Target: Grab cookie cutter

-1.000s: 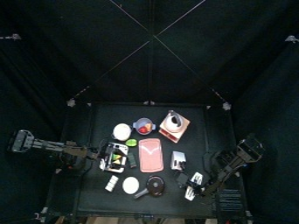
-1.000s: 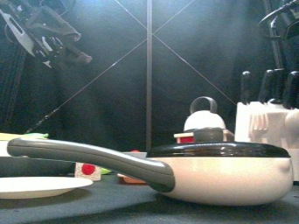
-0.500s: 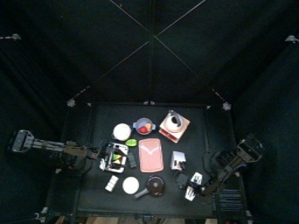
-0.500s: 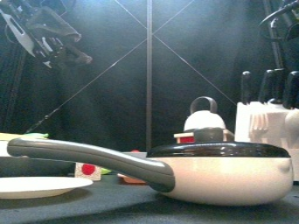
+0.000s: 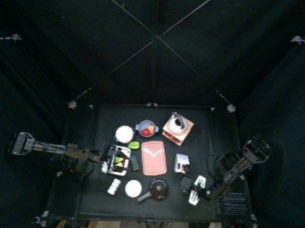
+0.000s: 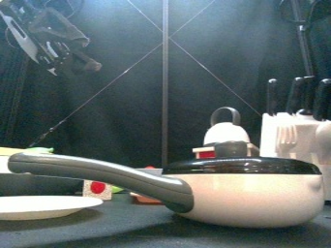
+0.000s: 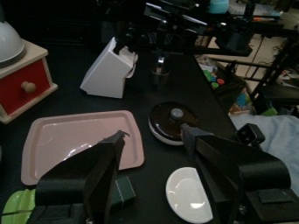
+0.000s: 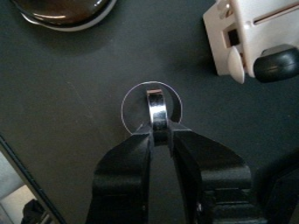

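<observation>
Right gripper (image 8: 156, 122): jaws drawn narrow, pinched on a shiny upright part of the cookie cutter (image 8: 153, 103), which shows as a thin pale ring on the dark table. Whether the ring is off the surface yet: cannot tell.

Change over the last second: the right arm has risen a little, with no visible shift in the top view. The things on the table have not moved. Judgement: the grasp looks made, and what remains is a clean lift.

Position: cutter lies to the right of the pan (image 5: 159, 187), well apart from it, with the knife block (image 5: 183, 163) behind the pan on the cutter's side.

Room: bare table surrounds the ring in the right wrist view. From above, the table (image 5: 95, 120) ends near the cutter on the side away from the pan, so straight up looks safest; a sideways drag toward the pan risks clipping the block.

Left gripper (image 7: 155, 140): jaws wide, empty, hanging to the left of the pink board (image 7: 70, 144) on the pan's far side.
</observation>
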Robot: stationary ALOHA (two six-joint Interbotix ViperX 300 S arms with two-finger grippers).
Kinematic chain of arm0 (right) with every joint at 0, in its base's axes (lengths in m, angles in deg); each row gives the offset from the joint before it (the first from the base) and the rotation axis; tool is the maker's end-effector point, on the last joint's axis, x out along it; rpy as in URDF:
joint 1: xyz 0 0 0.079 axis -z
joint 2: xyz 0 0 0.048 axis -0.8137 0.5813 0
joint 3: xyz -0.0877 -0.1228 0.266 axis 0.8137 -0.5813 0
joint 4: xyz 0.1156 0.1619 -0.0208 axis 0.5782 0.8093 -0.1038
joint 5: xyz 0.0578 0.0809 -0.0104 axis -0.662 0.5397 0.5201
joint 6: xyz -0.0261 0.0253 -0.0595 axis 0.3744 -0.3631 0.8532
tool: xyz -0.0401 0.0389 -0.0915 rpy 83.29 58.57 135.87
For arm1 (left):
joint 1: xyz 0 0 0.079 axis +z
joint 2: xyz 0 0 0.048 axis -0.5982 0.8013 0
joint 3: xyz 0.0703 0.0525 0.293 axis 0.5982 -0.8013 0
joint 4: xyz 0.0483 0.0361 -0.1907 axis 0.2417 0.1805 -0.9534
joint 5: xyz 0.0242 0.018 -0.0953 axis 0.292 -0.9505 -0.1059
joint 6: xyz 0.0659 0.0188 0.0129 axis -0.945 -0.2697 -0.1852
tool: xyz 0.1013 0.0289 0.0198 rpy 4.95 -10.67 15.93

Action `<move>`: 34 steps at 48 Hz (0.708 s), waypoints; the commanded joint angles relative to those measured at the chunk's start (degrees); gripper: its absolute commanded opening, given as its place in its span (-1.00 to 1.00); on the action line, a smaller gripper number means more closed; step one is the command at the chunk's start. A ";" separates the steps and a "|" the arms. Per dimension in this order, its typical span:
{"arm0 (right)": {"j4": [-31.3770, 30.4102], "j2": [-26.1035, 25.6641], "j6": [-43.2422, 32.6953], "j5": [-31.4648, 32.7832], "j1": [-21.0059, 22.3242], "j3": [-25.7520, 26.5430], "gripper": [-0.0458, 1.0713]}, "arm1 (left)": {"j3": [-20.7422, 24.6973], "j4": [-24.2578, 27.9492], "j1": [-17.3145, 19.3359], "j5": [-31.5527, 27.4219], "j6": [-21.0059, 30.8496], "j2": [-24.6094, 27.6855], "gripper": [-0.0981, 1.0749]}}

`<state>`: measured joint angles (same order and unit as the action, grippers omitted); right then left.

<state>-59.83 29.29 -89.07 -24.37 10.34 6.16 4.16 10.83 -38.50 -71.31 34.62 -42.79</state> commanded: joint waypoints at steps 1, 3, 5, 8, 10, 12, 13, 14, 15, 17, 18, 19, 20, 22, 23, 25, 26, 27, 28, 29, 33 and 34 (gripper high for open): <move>-0.88 -1.76 -0.09 0.35 0.09 1.76 0.12 | 0.70 -0.09 0.09 0.44 0.00 -0.18 0.71; -1.05 -1.76 -0.09 0.35 0.09 1.93 0.12 | 0.70 -0.18 0.09 0.44 0.00 -0.18 0.71; -1.14 -1.67 -0.09 0.26 0.09 2.02 0.12 | 0.62 -0.09 0.09 0.44 0.00 -0.18 0.71; -1.14 -1.67 -0.09 0.26 0.09 2.02 0.12 | 0.62 -0.09 0.09 0.44 0.00 -0.18 0.71; -1.05 -1.67 -0.18 0.18 0.09 2.02 0.12 | 0.62 -0.18 0.09 0.44 0.00 -0.18 0.71; -1.05 -1.67 -0.18 0.18 0.09 2.02 0.12 | 0.62 -0.09 0.09 0.44 0.00 -0.18 0.71; -1.05 -1.67 -0.18 0.18 0.09 2.02 0.12 | 0.62 -0.18 0.09 0.44 0.00 -0.18 0.71; -1.05 -1.76 -0.18 0.18 0.09 2.02 0.12 | 0.62 -0.18 0.18 0.44 0.00 -0.18 0.71; -1.05 -1.67 -0.18 0.18 0.09 2.11 0.12 | 0.62 -0.09 0.09 0.44 0.00 -0.18 0.71; -1.14 -1.67 -0.09 0.18 0.09 2.20 0.12 | 0.62 -0.18 0.09 0.44 0.00 -0.18 0.71; -1.14 -1.67 -0.09 0.18 0.09 2.29 0.12 | 0.62 -0.09 0.18 0.44 0.00 -0.18 0.71; -1.23 -1.67 -0.09 0.18 0.09 2.29 0.12 | 0.62 -0.09 0.09 0.44 0.00 -0.18 0.71; -1.23 -1.67 -0.09 0.18 0.09 2.29 0.12 | 0.62 -0.18 0.18 0.44 0.00 -0.18 0.71; -1.41 -1.67 -0.09 0.18 0.09 2.29 0.12 | 0.62 -0.18 0.09 0.44 0.00 -0.18 0.71; -1.41 -1.67 -0.09 0.18 0.09 2.29 0.12 | 0.62 -0.18 0.09 0.44 0.00 -0.18 0.71; -1.76 -1.76 0.00 0.18 0.09 2.29 0.12 | 0.62 -0.18 0.18 0.44 0.00 -0.18 0.71; -1.93 -1.67 0.00 0.09 0.09 2.20 0.12 | 0.62 -0.18 0.18 0.44 0.00 -0.18 0.71; -2.02 -1.76 0.00 0.18 0.09 2.29 0.12 | 0.62 -0.18 0.09 0.44 0.00 -0.18 0.71; -2.20 -1.76 -0.09 0.18 0.18 2.29 0.12 | 0.62 -0.18 0.09 0.35 0.00 -0.18 0.71; -2.20 -1.76 -0.09 0.09 0.09 2.37 0.12 | 0.62 -0.09 0.09 0.44 0.00 -0.18 0.71; -2.29 -1.76 -0.09 0.00 0.09 2.72 0.12 | 0.62 -0.18 0.09 0.44 0.00 -0.18 0.71; -2.29 -1.76 -0.09 0.09 0.09 2.81 0.12 | 0.62 -0.18 0.18 0.44 0.00 -0.18 0.71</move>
<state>-61.76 29.11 -89.16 -24.19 10.42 7.30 4.08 10.74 -38.50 -71.31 34.62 -42.88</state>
